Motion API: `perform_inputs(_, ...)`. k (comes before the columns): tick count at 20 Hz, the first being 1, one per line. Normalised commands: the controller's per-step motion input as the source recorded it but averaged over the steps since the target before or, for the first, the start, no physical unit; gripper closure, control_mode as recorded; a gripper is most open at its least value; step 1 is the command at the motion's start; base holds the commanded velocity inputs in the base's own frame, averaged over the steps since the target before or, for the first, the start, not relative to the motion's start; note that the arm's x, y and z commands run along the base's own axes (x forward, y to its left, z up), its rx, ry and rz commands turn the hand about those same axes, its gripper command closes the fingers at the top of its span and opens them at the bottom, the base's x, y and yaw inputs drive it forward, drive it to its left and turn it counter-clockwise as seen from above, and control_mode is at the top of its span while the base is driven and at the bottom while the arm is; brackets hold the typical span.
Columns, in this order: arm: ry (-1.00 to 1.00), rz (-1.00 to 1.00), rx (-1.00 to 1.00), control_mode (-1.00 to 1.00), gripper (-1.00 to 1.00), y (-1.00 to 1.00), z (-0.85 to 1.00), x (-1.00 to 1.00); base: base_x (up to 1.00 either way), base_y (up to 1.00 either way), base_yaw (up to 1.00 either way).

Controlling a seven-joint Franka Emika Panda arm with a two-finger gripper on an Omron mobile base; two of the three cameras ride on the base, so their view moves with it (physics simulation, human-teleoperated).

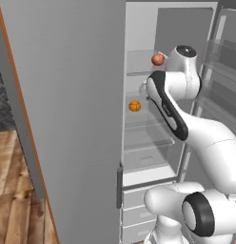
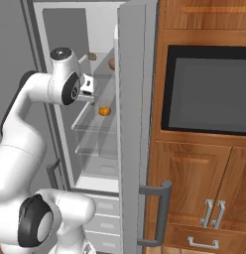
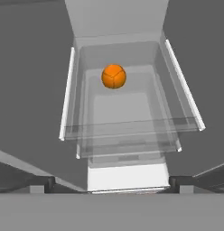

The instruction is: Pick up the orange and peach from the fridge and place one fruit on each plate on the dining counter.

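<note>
fridge (image 1: 139, 28): doors open, white interior
orange (image 3: 114, 76): on a glass shelf, mid-height, towards the back
peach (image 1: 158, 59): on the shelf above
pincer (image 3: 112, 182): tips wide apart, holding nothing, looking down at orange

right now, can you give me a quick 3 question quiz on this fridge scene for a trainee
1. True or false: the peach sits on a higher glass shelf than the orange.
2. Multiple choice: in the hand view, the end effector is
A. closed around the orange
B. spread wide, clear of the orange, with nothing between its tips
C. gripping the fridge door handle
3. Fill in the blank: the fridge doors stand ____.

Key:
1. True.
2. B. The orange lies apart on the shelf ahead of the tips.
3. Open. The white interior and its shelves are exposed.
</note>
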Motion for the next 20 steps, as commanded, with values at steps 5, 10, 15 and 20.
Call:
perform_inputs(5, -0.42, -0.09, -0.08, -1.0, -1.0, -0.35, 0.37, 0.32, 0.0, 0.0, 0.0)
perform_inputs(10, -0.21, -0.31, 0.02, -1.0, -1.0, -0.22, 0.62, 0.3, 0.0, 0.0, 0.0)
perform_inputs(15, -0.08, -0.13, 0.09, -1.0, -1.0, -0.05, 0.47, 0.01, 0.0, 0.0, 0.0)
perform_inputs(20, 0.0, 0.0, 0.13, -1.0, -1.0, -0.06, 0.16, 0.03, 0.0, 0.0, 0.0)
